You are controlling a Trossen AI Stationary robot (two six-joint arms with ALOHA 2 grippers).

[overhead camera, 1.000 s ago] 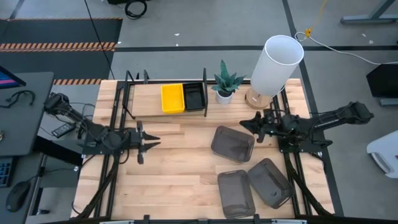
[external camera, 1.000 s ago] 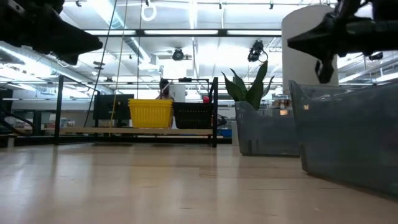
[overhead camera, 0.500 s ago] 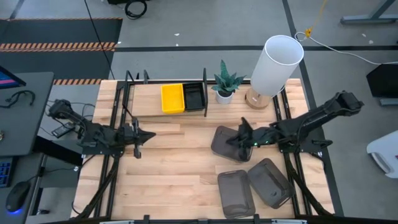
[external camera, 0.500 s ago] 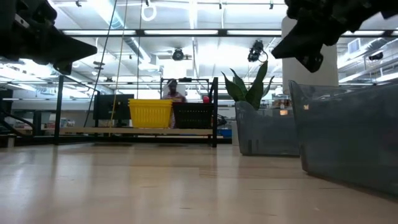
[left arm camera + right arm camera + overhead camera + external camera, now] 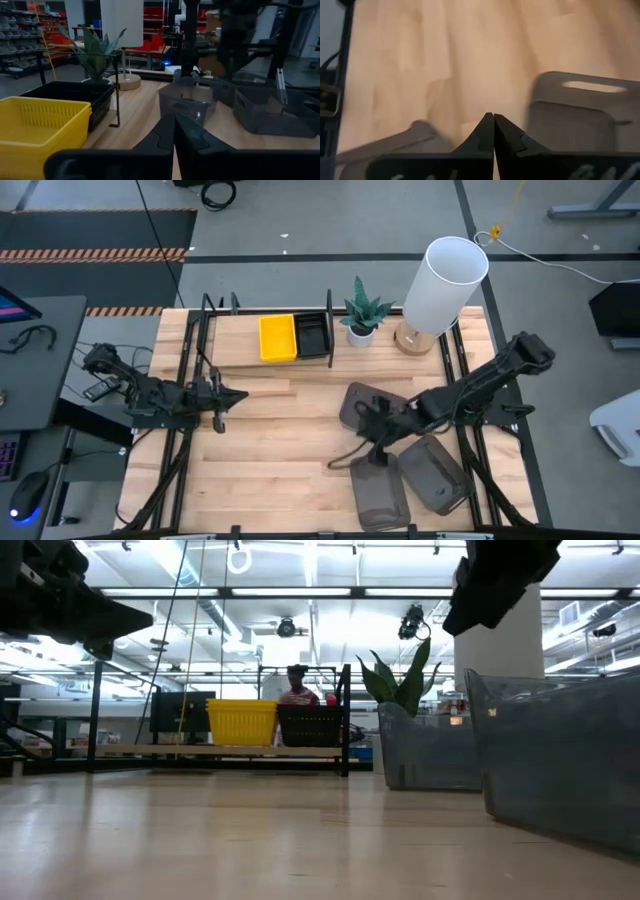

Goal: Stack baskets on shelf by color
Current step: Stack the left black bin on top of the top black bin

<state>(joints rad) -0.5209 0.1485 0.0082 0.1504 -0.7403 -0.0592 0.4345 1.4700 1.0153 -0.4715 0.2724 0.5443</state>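
In the high view we find the shelf (image 5: pixel 235 340) at upper left of the tabletop, already carrying a yellow basket (image 5: pixel 277 338) with a black basket (image 5: pixel 313 335) touching it. Three grey baskets (image 5: pixel 374 412) lie loose at lower right. The right gripper (image 5: pixel 372 428) hangs over that cluster, which we judge to be the approach to a pick. The left gripper (image 5: pixel 220 396) waits at centre left. The low view adds only that both shelved baskets sit level, with a person beyond them. The left wrist view shows its fingers (image 5: pixel 165 131) pressed together, holding nothing. The right wrist view shows its fingers (image 5: pixel 487 131) likewise closed and empty above bare wood, a grey basket rim (image 5: pixel 570 107) beside them.
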